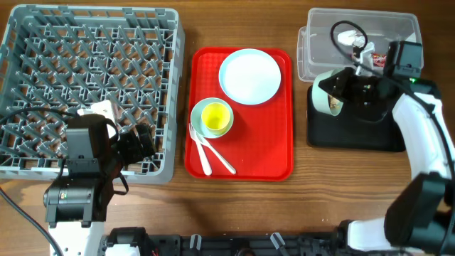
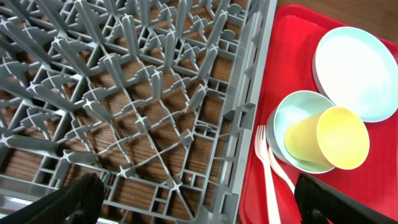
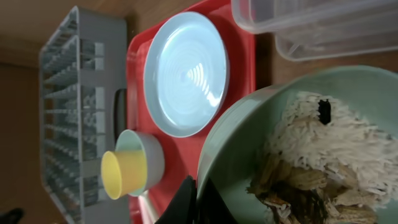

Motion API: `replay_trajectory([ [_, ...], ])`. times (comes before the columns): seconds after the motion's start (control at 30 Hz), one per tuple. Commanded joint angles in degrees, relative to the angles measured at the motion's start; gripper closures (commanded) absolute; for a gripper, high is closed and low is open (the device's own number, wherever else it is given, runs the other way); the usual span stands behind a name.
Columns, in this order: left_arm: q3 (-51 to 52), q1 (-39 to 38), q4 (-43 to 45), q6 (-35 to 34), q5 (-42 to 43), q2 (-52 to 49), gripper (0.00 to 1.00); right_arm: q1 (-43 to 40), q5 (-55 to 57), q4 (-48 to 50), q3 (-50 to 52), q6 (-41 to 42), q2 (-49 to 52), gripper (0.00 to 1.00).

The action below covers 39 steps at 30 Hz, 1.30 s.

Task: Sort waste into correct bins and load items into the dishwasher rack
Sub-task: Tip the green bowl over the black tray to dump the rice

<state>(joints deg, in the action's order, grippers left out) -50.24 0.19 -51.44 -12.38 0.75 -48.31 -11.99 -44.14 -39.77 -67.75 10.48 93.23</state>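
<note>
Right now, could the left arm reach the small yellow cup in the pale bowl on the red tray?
Probably yes. The left gripper hangs open and empty over a corner of the grey pegged plastic rack; the small yellow cup lies tilted in the pale round bowl just beyond, uncovered.

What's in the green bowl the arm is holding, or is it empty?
Not empty: the right wrist view shows white rice and brown scraps clinging inside the green bowl.
</note>
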Motion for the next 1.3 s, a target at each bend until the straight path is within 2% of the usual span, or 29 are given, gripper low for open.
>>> replay_trajectory([
  [0.0,-1.2,0.3,0.1,-0.5,-0.1,0.5,0.00,-2.2,-12.7,1.3,0.7,-1.6,4.7,0.96],
  [0.43,-1.2,0.3,0.1,-0.5,-0.1,0.5,0.00,-9.8,-32.7,3.8,0.7,-1.0,11.5,0.96],
  [0.8,-1.2,0.3,0.1,-0.5,-0.1,0.5,0.00,-16.7,-41.2,4.6,0.7,0.3,15.6,0.96],
  [0.97,-1.2,0.3,0.1,-0.5,-0.1,0.5,0.00,-19.5,-48.8,4.7,0.7,0.2,18.5,0.96],
  [1.27,-1.2,0.3,0.1,-0.5,-0.2,0.5,0.00,-23.0,-48.8,4.9,0.7,6.3,19.1,0.96],
])
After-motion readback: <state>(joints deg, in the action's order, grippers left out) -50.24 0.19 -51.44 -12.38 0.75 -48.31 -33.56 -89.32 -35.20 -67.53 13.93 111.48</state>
